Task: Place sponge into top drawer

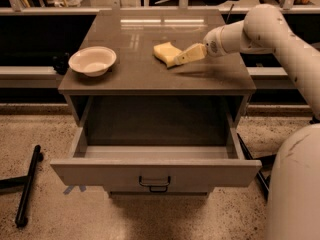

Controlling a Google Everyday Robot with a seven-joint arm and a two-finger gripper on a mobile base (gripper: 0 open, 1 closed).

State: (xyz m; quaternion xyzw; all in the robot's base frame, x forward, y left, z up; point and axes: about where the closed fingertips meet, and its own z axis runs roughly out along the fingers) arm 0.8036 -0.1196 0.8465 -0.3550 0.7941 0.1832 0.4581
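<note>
The pale yellow sponge (165, 51) lies on the grey cabinet top (150, 71), right of centre. My gripper (179, 59) reaches in from the right on the white arm (250, 31), and its tan fingertips touch the sponge's right edge. The top drawer (155, 171) is pulled wide open below the cabinet top. Its inside shows nothing in it, and its flat front panel carries a small dark handle (154, 185).
A cream round bowl (92, 60) sits on the left of the cabinet top. A black bar (27, 184) lies on the floor at the left. Part of my white arm (295, 189) fills the lower right. A dark counter runs behind the cabinet.
</note>
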